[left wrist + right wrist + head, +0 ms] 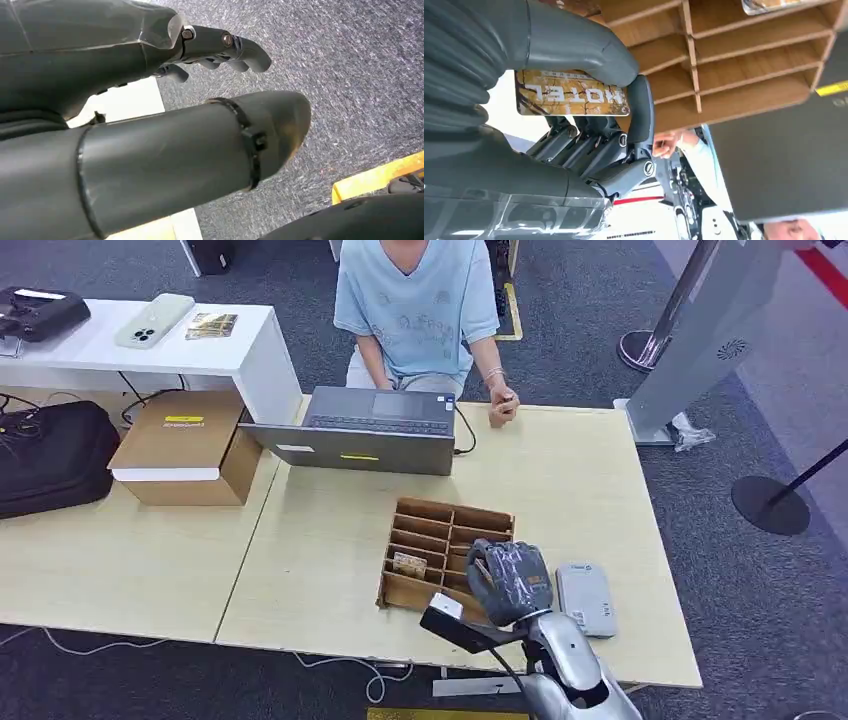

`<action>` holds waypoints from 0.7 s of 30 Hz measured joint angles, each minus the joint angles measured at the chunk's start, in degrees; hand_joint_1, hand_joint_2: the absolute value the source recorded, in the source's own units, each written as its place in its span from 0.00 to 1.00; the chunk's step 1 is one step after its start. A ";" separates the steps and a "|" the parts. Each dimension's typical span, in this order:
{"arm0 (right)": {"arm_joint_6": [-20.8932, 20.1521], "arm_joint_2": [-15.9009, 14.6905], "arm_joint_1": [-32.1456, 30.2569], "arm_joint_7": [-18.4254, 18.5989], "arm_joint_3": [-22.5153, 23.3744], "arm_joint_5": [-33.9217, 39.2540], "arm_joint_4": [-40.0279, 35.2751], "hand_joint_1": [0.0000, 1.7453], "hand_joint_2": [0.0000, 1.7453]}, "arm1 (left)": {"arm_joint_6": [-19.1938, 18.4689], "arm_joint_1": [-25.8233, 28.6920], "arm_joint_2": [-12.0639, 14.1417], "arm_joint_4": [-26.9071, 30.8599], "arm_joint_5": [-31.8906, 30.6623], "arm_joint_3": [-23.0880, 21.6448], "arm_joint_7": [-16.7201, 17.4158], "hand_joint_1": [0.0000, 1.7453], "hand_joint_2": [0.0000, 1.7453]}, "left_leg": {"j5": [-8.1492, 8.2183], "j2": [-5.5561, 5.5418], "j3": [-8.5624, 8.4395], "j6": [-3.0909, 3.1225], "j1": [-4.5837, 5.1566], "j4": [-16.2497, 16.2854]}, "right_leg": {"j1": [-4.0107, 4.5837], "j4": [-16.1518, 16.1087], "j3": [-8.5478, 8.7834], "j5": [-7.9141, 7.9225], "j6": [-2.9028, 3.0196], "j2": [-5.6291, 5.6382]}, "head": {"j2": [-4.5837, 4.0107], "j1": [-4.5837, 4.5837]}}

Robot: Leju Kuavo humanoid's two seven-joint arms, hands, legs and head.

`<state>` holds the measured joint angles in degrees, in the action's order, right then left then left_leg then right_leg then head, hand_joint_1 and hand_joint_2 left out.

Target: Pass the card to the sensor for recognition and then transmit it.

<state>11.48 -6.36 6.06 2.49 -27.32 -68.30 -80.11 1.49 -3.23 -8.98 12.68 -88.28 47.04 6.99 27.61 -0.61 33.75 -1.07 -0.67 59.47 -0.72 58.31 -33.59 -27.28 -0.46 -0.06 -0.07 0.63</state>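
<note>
I see the right robot hand [589, 125] clamped on the card [572, 93] above the wooden organizer [445, 555], beside the sensor [585, 598]; scanning and handover remain, left robot hand [220, 47] hangs empty, fingers apart.

Silver arm [570, 660]; grey ribbed right hand [510, 582], dark screwed fingers [589, 145].

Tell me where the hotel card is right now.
The hotel card is pinched in the right hand, which hovers over the near right corner of the wooden slotted card holder, just left of the grey card sensor.
</note>
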 joint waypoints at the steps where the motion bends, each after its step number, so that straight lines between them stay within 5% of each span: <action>1: 0.11 0.00 0.00 -0.02 0.02 0.00 -0.19 1.00 1.00 | 0.00 0.00 0.00 0.00 0.00 0.00 -0.02 0.00 0.00 | 0.00 0.00 0.00 0.00 0.00 0.00 | 0.00 0.00 0.00 0.00 0.00 0.00 | 0.00 0.00; 21: 1.88 0.02 -0.03 -1.40 -0.37 0.48 -5.88 1.00 1.00 | 0.00 0.01 0.02 0.00 0.00 0.00 -0.70 0.00 0.00 | 0.00 0.00 0.00 0.00 0.00 0.00 | 0.00 0.00 0.00 0.00 0.00 0.00 | 0.00 0.00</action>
<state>13.35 -6.34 6.03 1.09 -27.69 -67.82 -85.99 1.49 -3.22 -8.96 12.68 -88.28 47.04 6.29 27.61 -0.61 33.75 -1.07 -0.67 59.47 -0.72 58.31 -33.59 -27.28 -0.46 -0.06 -0.07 0.63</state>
